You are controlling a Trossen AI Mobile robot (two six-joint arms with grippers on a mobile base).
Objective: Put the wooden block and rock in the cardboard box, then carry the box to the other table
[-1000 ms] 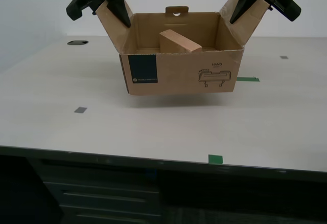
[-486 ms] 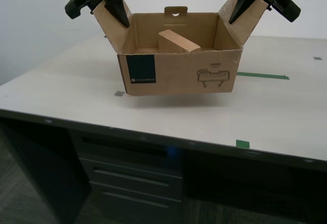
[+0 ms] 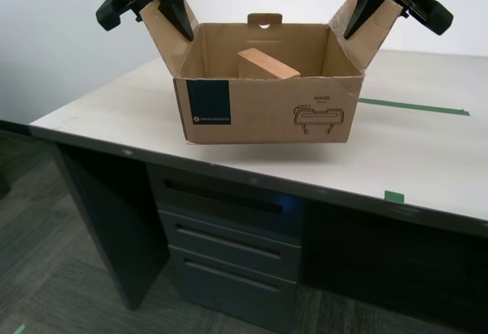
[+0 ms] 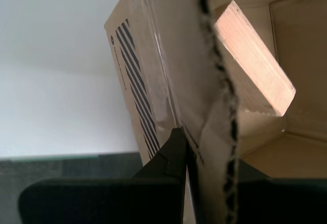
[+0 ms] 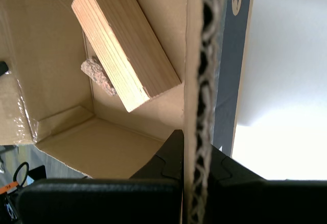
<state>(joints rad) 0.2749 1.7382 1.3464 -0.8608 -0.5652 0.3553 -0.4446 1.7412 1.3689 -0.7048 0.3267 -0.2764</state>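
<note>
One brown corrugated cardboard box [image 3: 267, 109] held above off-white worktop [image 3: 427, 151], one pale wooden block [image 5: 125, 52] and one small pinkish rock [image 5: 97, 75] inside, my first gripper [image 5: 194, 155] and my second gripper [image 4: 190, 150] each clamped on one side flap.

The cardboard box [image 3: 267, 109] is matt brown corrugated card, its torn edge showing rough fluting right between my first gripper [image 5: 196, 155]'s matt black plastic jaws. The wooden block [image 5: 125, 47] is pale, grainy bare wood. The rock [image 5: 97, 73] looks rough and crumbly.
</note>
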